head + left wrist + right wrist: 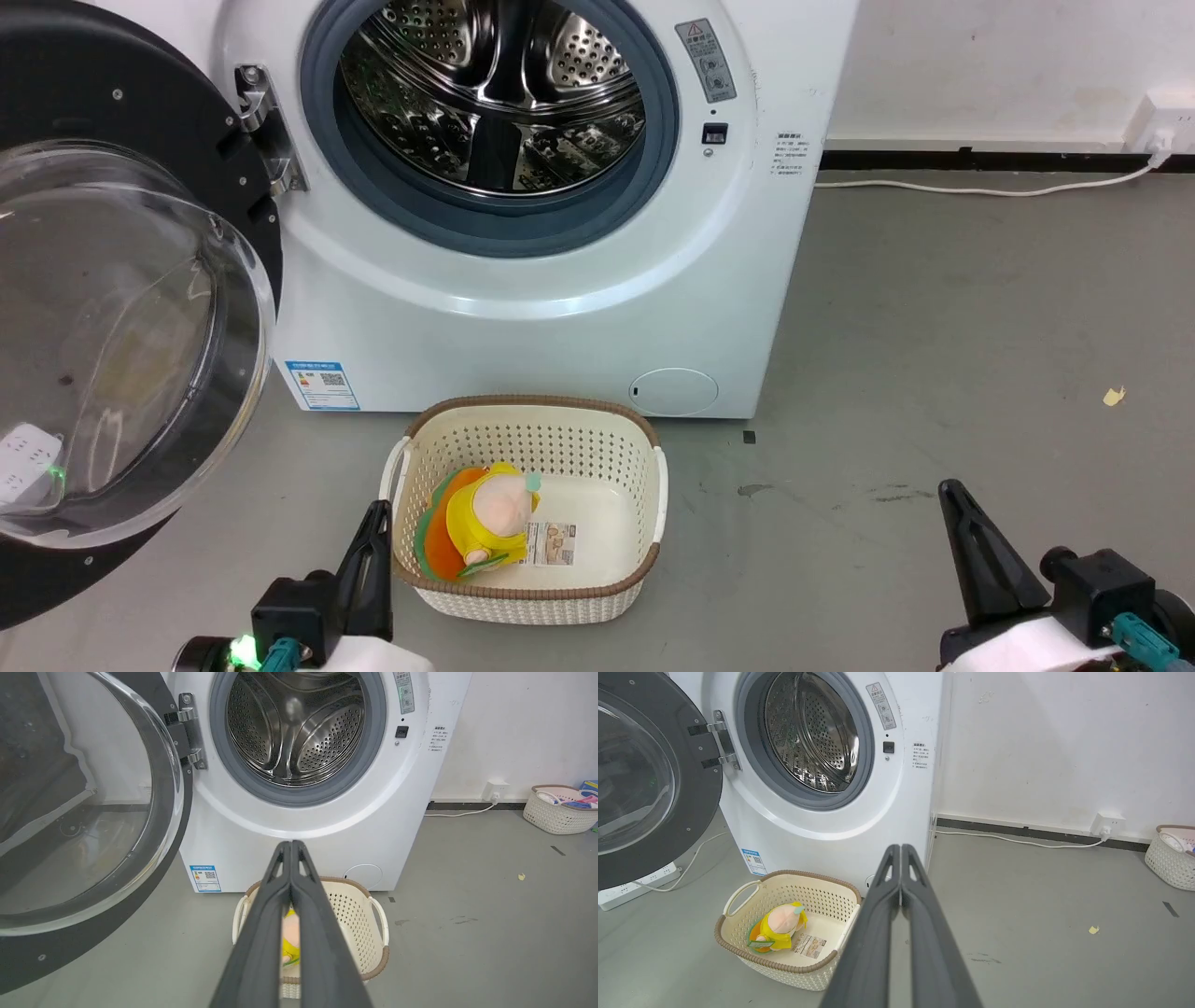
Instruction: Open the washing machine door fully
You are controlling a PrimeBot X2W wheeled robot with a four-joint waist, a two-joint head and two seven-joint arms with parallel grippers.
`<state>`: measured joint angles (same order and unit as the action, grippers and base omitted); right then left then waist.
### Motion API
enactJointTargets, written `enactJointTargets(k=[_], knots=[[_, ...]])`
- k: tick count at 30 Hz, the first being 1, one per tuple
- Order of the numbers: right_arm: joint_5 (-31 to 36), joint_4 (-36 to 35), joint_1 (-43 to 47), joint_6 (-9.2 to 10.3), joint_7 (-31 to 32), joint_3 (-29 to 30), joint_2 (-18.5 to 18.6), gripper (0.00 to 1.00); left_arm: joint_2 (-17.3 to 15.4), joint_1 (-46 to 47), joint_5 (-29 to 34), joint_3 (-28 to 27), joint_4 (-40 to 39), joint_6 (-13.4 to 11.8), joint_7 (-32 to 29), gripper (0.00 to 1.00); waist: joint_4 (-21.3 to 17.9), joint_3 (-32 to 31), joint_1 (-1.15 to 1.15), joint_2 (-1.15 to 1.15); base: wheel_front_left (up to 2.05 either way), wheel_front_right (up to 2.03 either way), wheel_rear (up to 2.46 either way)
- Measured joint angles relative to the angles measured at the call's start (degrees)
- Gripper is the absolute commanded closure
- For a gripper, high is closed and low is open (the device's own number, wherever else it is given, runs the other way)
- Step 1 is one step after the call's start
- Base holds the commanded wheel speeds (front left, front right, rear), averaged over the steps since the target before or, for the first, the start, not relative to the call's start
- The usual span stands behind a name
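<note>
The white washing machine (560,308) (261,835) (822,840) stands against the wall with its steel drum exposed. Its door (121,317) (88,812) (649,779), black-rimmed with a clear glass bowl, is swung out wide to the left on its metal hinge (266,131). My left gripper (376,513) (291,843) is shut and empty, low at the left, beside the basket and right of the door. Low at the right, my right gripper (952,490) (901,847) is shut too, holding nothing, over bare floor.
A cream basket (644,448) (733,942) with a yellow plush toy (485,518) sits on the floor before the machine. A white power strip (626,893) lies under the door. A cable (980,189) runs to a wall socket. Another basket (1169,858) stands far right.
</note>
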<state>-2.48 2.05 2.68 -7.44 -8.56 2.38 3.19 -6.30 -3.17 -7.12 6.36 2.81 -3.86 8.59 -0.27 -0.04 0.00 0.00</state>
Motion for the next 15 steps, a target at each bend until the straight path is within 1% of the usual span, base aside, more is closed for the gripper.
enactJointTargets(k=[15], knots=[[0.59, -0.35, -0.8, 0.0, 1.64, -0.58, 0.0, 1.0, 0.45, 0.83, 1.45, -1.42, -0.64, 0.68, -1.77, 1.0, 0.06, 0.01, 0.0, 0.0, 0.0, 0.0, 0.0]])
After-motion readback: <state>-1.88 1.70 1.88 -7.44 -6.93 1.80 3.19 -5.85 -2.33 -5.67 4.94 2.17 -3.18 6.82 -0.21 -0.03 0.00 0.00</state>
